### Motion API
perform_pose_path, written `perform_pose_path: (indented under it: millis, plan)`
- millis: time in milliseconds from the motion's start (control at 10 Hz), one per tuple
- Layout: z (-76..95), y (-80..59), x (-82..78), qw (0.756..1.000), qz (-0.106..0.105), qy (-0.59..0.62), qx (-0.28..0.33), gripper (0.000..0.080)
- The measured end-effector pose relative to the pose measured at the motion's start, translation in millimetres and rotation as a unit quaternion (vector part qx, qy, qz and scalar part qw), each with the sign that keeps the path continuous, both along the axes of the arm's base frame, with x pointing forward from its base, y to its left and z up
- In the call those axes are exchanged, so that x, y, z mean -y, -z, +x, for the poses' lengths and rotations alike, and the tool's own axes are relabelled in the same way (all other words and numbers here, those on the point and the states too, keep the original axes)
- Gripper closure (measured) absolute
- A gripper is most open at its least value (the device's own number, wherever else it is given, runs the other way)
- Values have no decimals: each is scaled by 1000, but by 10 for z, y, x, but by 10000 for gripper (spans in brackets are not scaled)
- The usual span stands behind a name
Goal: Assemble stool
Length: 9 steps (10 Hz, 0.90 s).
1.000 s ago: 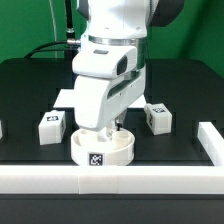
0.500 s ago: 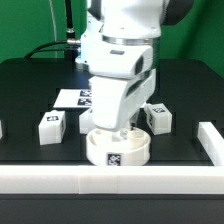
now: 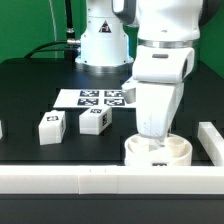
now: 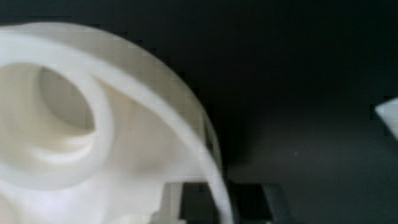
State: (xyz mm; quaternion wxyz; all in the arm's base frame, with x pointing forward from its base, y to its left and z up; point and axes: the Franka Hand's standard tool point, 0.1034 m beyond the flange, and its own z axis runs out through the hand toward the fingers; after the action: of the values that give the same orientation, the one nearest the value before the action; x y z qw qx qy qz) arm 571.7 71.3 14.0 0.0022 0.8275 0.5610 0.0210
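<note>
exterior view, read left to right: a first leg [image 3: 50, 128] and a second leg [image 3: 94, 120] lie loose on the black table [image 3: 30, 85], apart from each other, with the marker board [image 3: 72, 98] just behind the second. further right the gripper [image 3: 157, 140] reaches straight down into the seat [image 3: 180, 152], which sits on the table just behind the front rail [image 3: 60, 180], near the right-hand corner. wrist view: the seat [image 4: 89, 110] fills the frame, and its curved wall runs between the two dark fingers [image 4: 267, 198]; the jaws stand only a wall's thickness apart and appear clamped on it, so the gripper [image 4: 222, 200] is judged to hold the seat by its wall. whether the seat touches the rail cannot be told. progress: early. no leg is seen joined to the seat, and what may be a further leg is only partly in view at the far left edge. left to do, by this reading: settle the seat, then fetch and fit each leg.
</note>
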Motion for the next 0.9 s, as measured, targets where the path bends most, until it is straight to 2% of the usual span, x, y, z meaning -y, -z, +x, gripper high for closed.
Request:
perform_pose_path:
  millis: [400,900]
  plan:
    - [70,0,-193,1000,0,-1,-4,770]
    - [69,-9,-185,1000,-1,3,-10,770]
